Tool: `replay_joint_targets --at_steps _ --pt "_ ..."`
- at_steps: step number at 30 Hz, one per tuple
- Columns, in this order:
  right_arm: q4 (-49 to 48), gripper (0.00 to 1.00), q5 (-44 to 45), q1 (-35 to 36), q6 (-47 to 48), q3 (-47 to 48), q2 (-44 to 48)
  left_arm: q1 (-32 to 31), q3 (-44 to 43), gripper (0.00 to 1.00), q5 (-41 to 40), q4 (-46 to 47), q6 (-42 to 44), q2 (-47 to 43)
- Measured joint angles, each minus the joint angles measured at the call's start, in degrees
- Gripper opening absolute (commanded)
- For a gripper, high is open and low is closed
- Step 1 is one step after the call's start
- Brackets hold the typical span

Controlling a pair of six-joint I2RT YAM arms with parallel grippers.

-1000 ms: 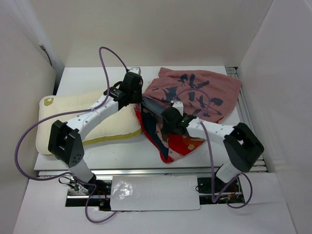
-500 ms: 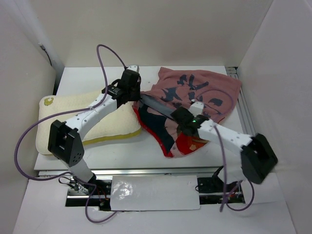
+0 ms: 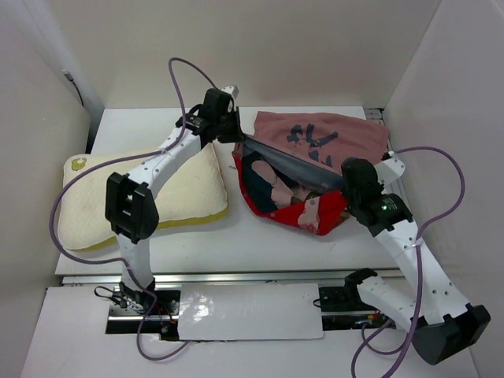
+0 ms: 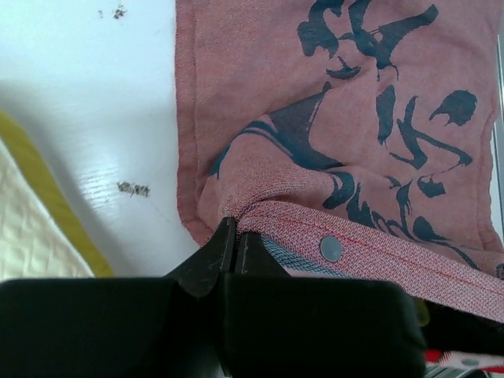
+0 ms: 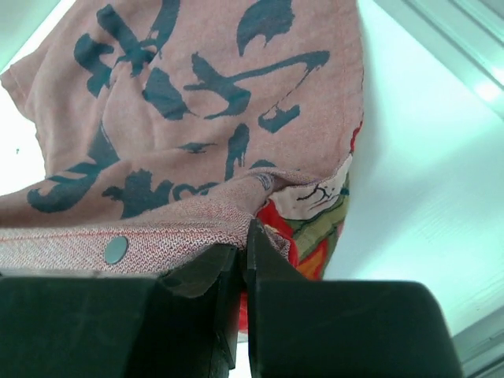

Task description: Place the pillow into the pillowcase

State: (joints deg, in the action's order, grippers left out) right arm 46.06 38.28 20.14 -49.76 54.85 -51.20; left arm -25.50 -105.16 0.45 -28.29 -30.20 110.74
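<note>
White table (image 3: 197,244), pillowcase (image 3: 315,138) hem pinched tight in left tool (image 4: 235,236) and right tool (image 5: 242,246), mouth now seemingly wider

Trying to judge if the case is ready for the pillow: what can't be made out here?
Pillow: in the top view the left arm crosses its middle; the left wrist view cuts off all but a corner.
Case inside: in the top view its own folds hide the depth.
Cloth pinched in the left gripper and right gripper: in the wrist views the shut fingers cover it.
</note>
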Motion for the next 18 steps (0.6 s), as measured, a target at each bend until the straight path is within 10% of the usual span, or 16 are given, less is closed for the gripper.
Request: replay_joint_targets --at_steps 8,10,13,18 --pt "2.93 0.24 7.48 -7.72 4.22 5.35 -8.15 7.02 -13.55 0.00 -5.90 -5.27 1.22 11.13" --pt "1.25 0.00 7.54 -15.43 7.96 8.55 -12.20 11.45 -16.11 0.00 -9.14 -5.90 1.79 13.20" --pt "-5.33 0.00 2.69 -27.74 13.70 10.84 -16.90 17.70 -16.44 0.00 -10.93 -6.82 2.01 13.51" --pt "-15.61 0.26 -12.85 -32.09 23.67 11.63 -23.69 21.33 -16.44 0.00 -9.99 -4.13 5.40 13.51"
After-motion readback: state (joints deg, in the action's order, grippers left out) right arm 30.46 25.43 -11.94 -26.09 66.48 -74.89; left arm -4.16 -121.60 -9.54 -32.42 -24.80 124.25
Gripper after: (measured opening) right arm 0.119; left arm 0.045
